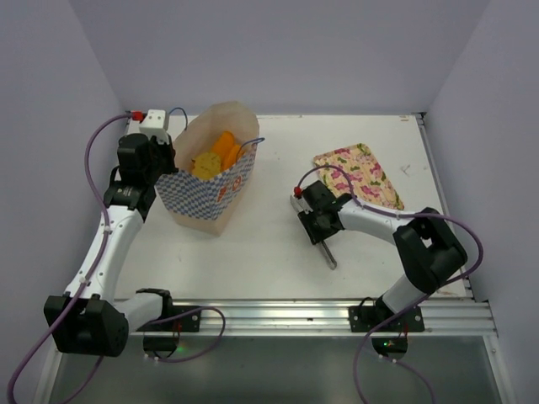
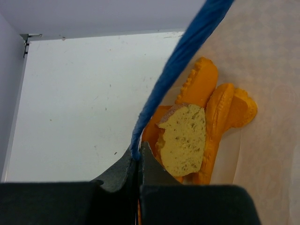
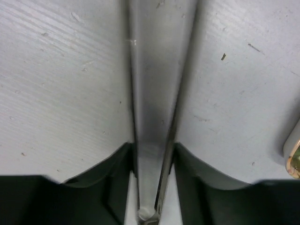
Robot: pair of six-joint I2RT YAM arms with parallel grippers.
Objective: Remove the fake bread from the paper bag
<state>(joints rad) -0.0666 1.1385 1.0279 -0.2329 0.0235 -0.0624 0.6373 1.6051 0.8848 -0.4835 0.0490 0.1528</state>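
several pieces of fake bread (image 1: 215, 154) are inside the paper bag (image 1: 209, 198), which stands open on the white table (image 1: 253, 252). through the mouth of the bag the left wrist camera shows orange ridged loaves (image 2: 201, 82) and one pale yellow speckled piece (image 2: 183, 138). the left gripper (image 2: 139, 157), at the left side of the bag, is pressed together on the bag's blue cord handle (image 2: 178, 65). well to the right of the bag, the right gripper (image 3: 152, 146) points down at the table, and its two fingers close in on both sides of the metal tongs (image 3: 157, 70). farther to the right of the bag lies a pink floral tray (image 1: 358, 174).
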